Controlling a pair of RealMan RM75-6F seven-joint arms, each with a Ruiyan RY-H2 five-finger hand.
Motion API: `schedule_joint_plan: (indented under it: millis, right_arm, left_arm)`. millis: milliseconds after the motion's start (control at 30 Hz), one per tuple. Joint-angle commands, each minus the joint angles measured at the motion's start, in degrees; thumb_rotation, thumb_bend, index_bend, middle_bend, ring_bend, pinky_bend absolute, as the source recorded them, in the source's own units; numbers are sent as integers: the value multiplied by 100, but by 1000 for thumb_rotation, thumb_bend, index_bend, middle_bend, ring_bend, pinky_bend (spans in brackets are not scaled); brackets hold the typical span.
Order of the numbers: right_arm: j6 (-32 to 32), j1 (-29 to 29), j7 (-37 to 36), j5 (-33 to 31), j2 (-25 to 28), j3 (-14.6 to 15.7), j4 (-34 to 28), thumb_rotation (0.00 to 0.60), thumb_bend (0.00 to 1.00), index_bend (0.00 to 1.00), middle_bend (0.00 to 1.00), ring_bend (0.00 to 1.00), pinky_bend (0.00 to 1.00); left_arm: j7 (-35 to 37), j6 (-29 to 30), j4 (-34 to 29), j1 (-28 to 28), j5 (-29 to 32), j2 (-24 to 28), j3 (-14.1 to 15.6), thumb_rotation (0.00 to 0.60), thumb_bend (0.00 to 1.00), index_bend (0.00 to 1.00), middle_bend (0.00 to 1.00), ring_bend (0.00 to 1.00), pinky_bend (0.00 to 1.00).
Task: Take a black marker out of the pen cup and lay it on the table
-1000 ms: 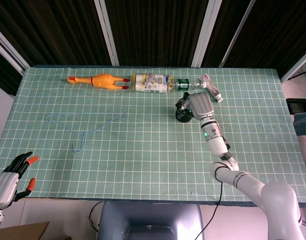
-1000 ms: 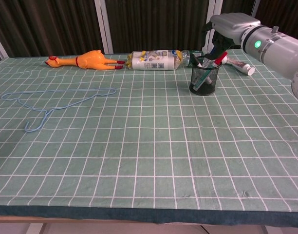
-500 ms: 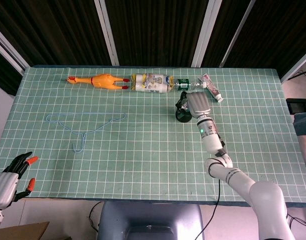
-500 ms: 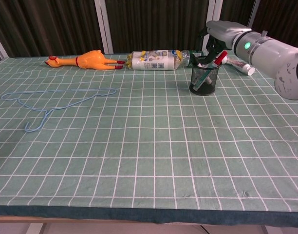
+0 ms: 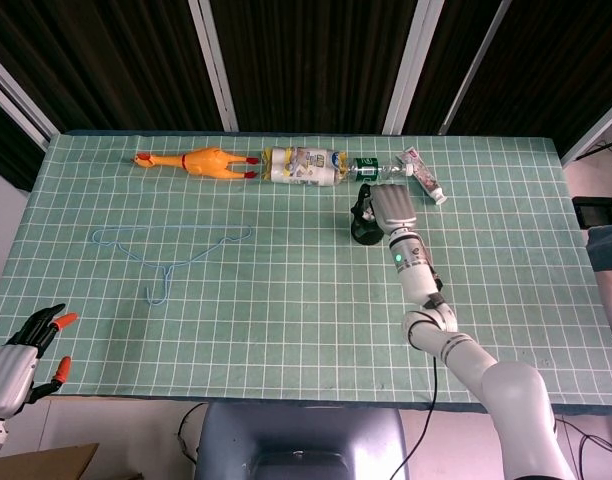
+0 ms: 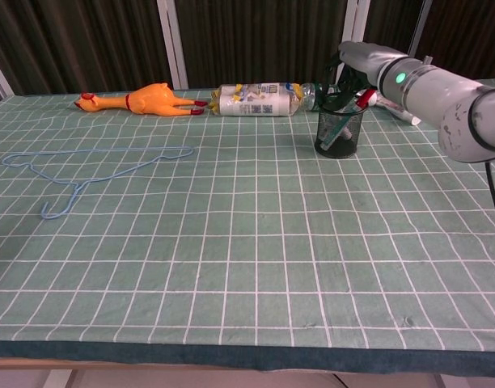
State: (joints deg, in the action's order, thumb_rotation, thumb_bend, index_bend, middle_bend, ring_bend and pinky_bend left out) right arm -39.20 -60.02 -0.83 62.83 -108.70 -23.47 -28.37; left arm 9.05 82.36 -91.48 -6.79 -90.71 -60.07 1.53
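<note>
Off the table's near left corner, the left hand (image 5: 16, 355) is seen hanging free, fingers spread, nothing held. The table (image 6: 231, 267) is covered by a green cloth ruled with a white grid, its near edge bound in darker blue-green; behind the far edge, dark slatted panels are split by white posts. A thin blue wire hanger (image 6: 86, 166) is laid flat toward the left edge. Along the far edge a line is formed: a rubber chicken (image 6: 142, 100), then a plastic-wrapped pack touching the chicken's feet, then a plastic bottle (image 6: 255, 99) on its side. Just in front of the bottle, the black mesh pen cup (image 6: 339, 133) is found upright, with a red-capped pen (image 6: 365, 95) poking out; the black marker cannot be singled out among the contents. The right hand (image 6: 362, 63) is held over the cup's mouth, fingers dipped toward the pens, but whether anything is pinched cannot be told. Beyond it, a toothpaste tube (image 5: 423, 176) is seen lying near the far edge.
</note>
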Motion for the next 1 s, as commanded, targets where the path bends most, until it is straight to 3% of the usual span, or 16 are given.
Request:
schedule_joint_plan:
  millis: [33, 533, 867, 1000]
  right_arm:
    - [58, -57, -108, 35, -80, 23, 137, 600, 426, 635, 1000, 1000, 1000]
    - [150, -126, -472, 218, -245, 156, 517, 600, 450, 688, 1000, 1000, 1000]
    - [24, -104, -626, 342, -242, 221, 548, 600, 698, 832, 1000, 1000, 1000]
    - [-57, -94, -681, 380, -218, 229, 519, 600, 754, 858, 1000, 1000, 1000]
  left_arm:
    - [1, 2, -1, 2, 3, 1, 0, 600, 483, 194, 66, 78, 314]
    - [55, 59, 8, 31, -10, 17, 4, 600, 483, 194, 67, 78, 314]
    - [77, 78, 20, 38, -18, 20, 0, 600, 484, 194, 66, 78, 314]
    - [76, 66, 22, 33, -13, 20, -1, 600, 484, 194, 66, 78, 314]
